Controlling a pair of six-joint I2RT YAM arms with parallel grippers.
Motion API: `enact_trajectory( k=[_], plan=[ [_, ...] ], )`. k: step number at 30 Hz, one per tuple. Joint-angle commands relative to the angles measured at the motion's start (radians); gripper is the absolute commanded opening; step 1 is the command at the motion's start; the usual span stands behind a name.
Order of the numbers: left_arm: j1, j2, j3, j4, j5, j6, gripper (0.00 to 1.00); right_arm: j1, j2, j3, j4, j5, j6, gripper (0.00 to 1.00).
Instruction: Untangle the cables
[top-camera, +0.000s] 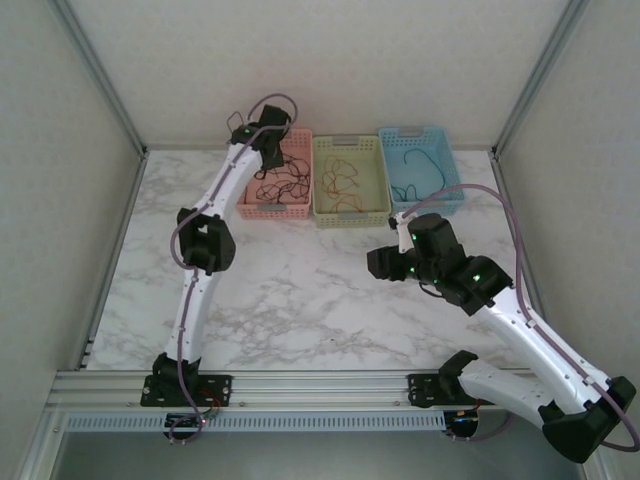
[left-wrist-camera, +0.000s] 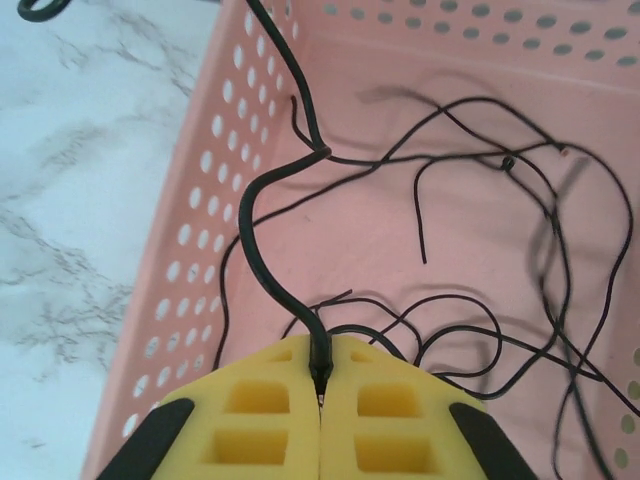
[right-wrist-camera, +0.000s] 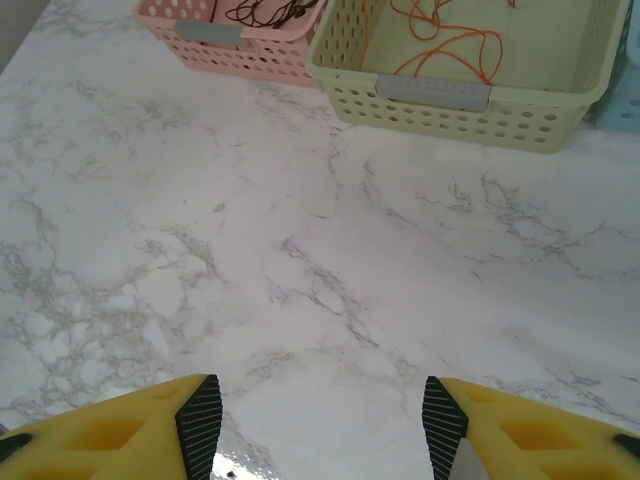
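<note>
1. The left gripper has its jaws pressed together, pinching one black cable at the very tips.
2. From the tips, the pinched cable rises, bends left and runs ahead along the left wall of the pink basket.
3. The other black cables lie in loose loops on the basket floor, ahead of this gripper and to its right.
4. The right gripper has its jaws moderately apart and empty, above the marble table.
5. Ahead of the right gripper stands the yellow-green basket, with the orange cables inside.
6. The pink basket is ahead-left of the right gripper.
7. The blue basket is to the right of the yellow-green basket and holds a blue cable.
</note>
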Motion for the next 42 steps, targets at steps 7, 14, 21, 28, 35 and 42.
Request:
enact_trajectory(
  k=[7,14,21,28,35,42],
  plan=[
    [-0.039,-0.096,0.018,-0.032,-0.051,0.099,0.0,0.003,-0.016,-0.035,0.014,0.007,0.017,0.59],
    [-0.037,-0.125,-0.015,-0.017,-0.058,0.137,0.0,0.003,-0.011,-0.055,0.03,0.009,0.016,0.6],
    [-0.031,-0.135,-0.015,-0.002,-0.185,0.209,0.0,0.003,0.006,-0.066,0.044,0.001,0.019,0.6],
    [-0.031,-0.163,-0.028,-0.025,-0.083,0.235,0.0,0.003,0.014,-0.067,0.049,0.001,0.017,0.61],
    [-0.048,-0.225,-0.107,-0.027,0.214,0.256,0.0,0.003,0.014,-0.068,0.048,-0.003,0.021,0.6],
    [-0.033,-0.21,-0.11,-0.118,0.312,0.197,0.0,0.004,0.008,-0.071,0.045,-0.004,0.027,0.6]
  ],
)
